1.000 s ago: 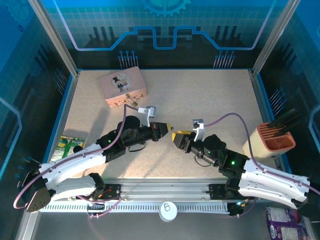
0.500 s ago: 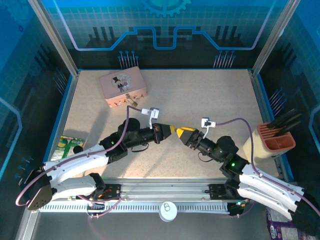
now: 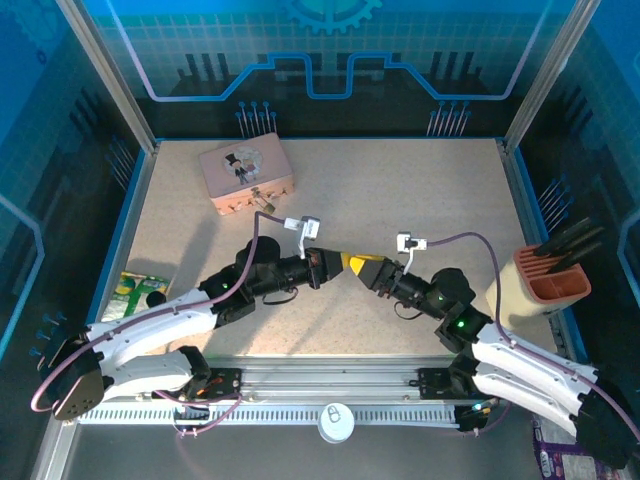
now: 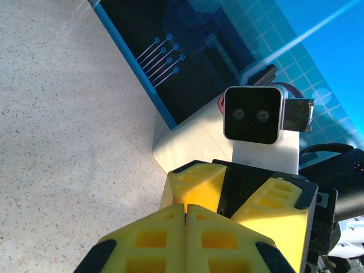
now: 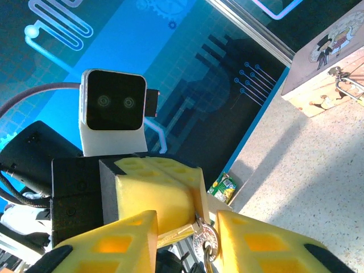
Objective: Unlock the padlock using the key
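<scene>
**Key clamped in left gripper at mid-table; padlock on the tin, locked side of task not yet reached**

1. Left gripper: is raised high over the middle of the table, pointing right. In its own wrist view the two yellow fingers are pressed together along a single seam. The right wrist view shows the key protruding from under that closed tip, with a small metal ring hanging at the key's end. Finding: closed and gripping the key.

2. Right gripper: points left and meets the left gripper tip to tip. Its fingers stand apart, one on each side of the key and ring. Whether either pad touches the key cannot be told. Finding: jaws spread, nothing gripped.

3. The padlock: hangs at the front latch of the pink tin, which sits at the far left of the table. It is well apart from both grippers. Its shackle state is too small to read.

4. Other items noted: a tan holder with an orange insert at the right edge; a green packet at the left edge; a white round disc with a lock icon on the front rail between the arm bases.
</scene>
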